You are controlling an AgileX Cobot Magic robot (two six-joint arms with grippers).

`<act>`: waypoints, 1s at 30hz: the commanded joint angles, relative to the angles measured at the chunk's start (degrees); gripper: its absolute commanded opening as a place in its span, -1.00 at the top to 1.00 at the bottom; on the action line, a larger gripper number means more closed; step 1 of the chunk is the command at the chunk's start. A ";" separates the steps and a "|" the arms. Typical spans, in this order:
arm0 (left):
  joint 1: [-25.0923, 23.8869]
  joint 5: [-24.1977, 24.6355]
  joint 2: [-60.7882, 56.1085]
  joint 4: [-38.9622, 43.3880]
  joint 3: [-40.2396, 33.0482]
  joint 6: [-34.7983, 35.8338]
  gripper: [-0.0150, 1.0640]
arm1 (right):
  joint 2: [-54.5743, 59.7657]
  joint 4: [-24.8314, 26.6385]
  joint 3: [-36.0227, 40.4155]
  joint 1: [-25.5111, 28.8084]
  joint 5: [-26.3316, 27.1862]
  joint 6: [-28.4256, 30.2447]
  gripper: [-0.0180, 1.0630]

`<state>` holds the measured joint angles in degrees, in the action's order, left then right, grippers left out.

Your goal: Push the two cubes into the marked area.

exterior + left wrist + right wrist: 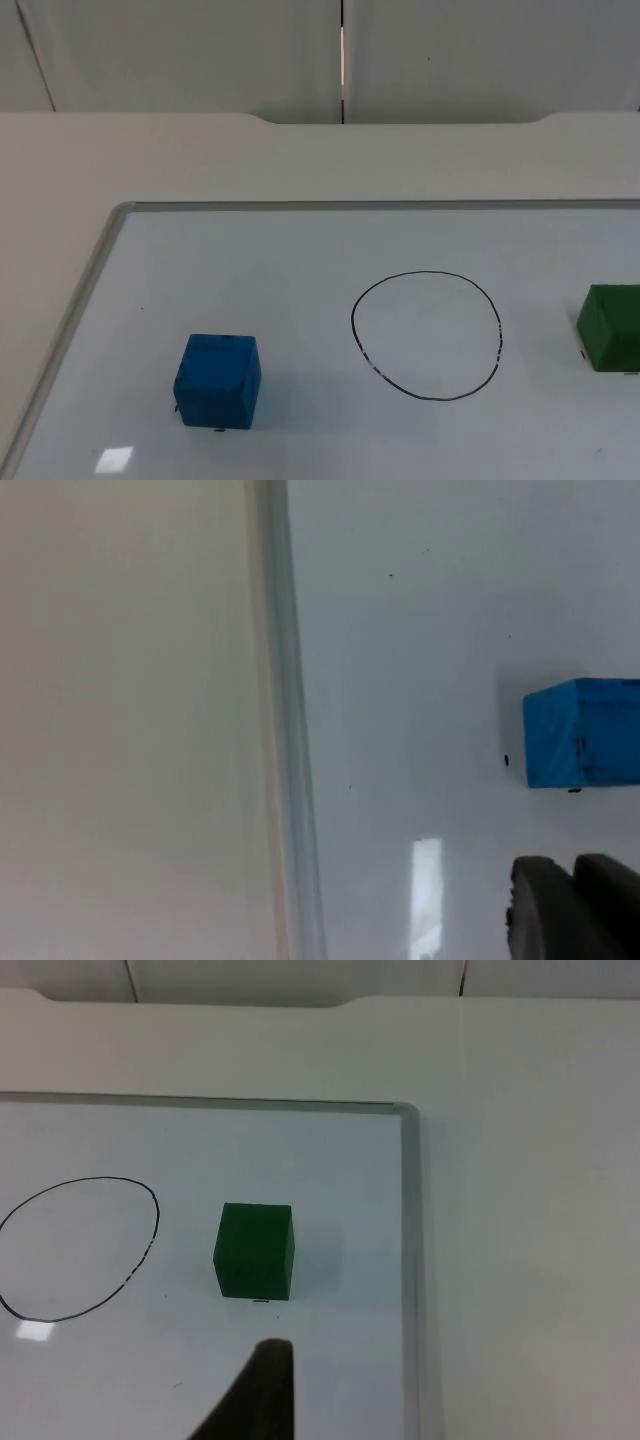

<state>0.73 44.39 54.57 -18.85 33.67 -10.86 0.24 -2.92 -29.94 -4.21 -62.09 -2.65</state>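
A blue cube [218, 380] sits on the whiteboard, left of a hand-drawn black circle [353, 325]. A green cube [610, 327] sits right of the circle, at the picture's edge. Both cubes are outside the line. In the left wrist view my left gripper [573, 905] hangs shut a short way from the blue cube [582, 732] without touching it. In the right wrist view my right gripper [262, 1390] is open high above the table, well away from the green cube [255, 1250], with the circle [156, 1218] off to that cube's side.
The whiteboard has a thin metal frame [120, 212] and lies on the pale table [60, 170]. The frame's left rail [290, 730] runs close to the blue cube, and the right rail [410, 1260] runs close to the green one. A grey partition wall [200, 50] closes the back.
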 commanded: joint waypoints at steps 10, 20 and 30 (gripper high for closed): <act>-0.18 -5.79 6.33 -6.47 0.26 -3.52 0.97 | -0.24 -0.02 0.43 0.44 0.31 0.46 -0.98; 0.03 -11.46 9.47 -12.62 -5.18 -7.26 0.97 | -0.24 -0.02 0.43 0.44 0.31 0.46 -0.98; 0.03 -14.23 9.47 -13.79 -10.88 -7.37 0.97 | -0.24 -0.02 0.43 0.44 0.31 0.46 -0.98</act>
<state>0.73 30.99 64.00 -31.67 23.02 -18.06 0.24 -2.92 -29.94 -4.21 -62.09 -2.65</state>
